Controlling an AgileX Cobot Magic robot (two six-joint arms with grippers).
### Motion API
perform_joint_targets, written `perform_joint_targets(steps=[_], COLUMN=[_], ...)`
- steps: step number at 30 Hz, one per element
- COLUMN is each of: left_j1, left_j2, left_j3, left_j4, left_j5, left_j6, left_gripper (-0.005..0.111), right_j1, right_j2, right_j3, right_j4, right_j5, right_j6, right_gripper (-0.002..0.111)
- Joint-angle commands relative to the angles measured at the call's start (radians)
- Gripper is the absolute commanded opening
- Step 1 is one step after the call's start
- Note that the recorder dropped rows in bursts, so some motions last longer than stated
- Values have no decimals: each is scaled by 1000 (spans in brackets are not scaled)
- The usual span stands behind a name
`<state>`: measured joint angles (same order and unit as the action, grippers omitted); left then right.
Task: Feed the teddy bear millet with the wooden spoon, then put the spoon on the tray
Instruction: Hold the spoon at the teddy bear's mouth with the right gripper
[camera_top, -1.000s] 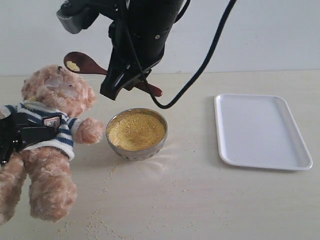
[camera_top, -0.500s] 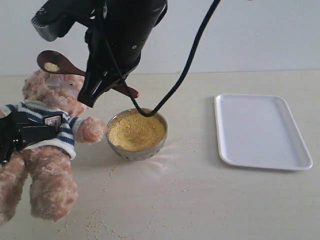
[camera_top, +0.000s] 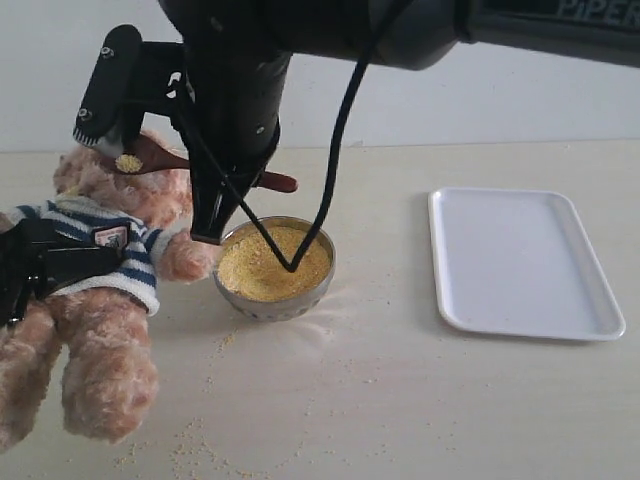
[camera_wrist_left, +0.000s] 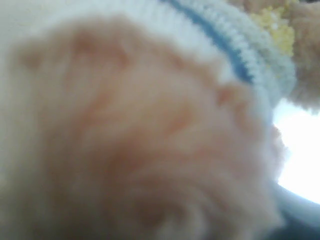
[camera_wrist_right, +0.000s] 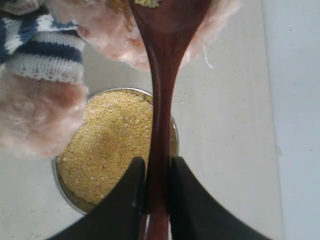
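wooden spoon (camera_wrist_right: 161, 100) clamped by right gripper (camera_wrist_right: 157, 167), millet (camera_top: 128, 162) held at teddy bear (camera_top: 100, 330) face; bear grasped by left gripper (camera_top: 60, 265).

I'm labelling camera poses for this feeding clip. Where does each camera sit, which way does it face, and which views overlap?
Exterior: off the arms, above the table, facing a white wall; sees teddy bear, millet, tray; right arm and left hand show.
Left wrist: behind the left hand, close against the bear's fur and sweater; no hand visible.
Right wrist: behind the right hand, looking down past its fingers, along the wooden spoon, onto millet.
Shared: exterior and right wrist both show spoon, millet, bear.
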<state>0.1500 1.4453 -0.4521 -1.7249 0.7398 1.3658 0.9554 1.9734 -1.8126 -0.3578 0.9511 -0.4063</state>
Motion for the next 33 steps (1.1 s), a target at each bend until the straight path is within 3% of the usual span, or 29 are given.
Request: perform_joint_targets(steps=[1, 7, 14, 33], left_j1=[-9, -9, -9, -9], left_j2=[-3, -3, -3, -3], left_j3=[0, 0, 0, 0], left_j4=[-19, -19, -19, -19], left_j5=[27, 27, 27, 17], left_j6=[-5, -5, -5, -3], left_gripper=[5, 5, 5, 5], right_j1=[53, 112, 122, 138], right_j2=[2, 43, 50, 37], right_j3=[-2, -2, -2, -2], right_j4=[-160, -382, -457, -449], right_j5=[-12, 14, 67, 98], right_j6=[27, 125, 201, 286], right_gripper=[0, 0, 0, 0])
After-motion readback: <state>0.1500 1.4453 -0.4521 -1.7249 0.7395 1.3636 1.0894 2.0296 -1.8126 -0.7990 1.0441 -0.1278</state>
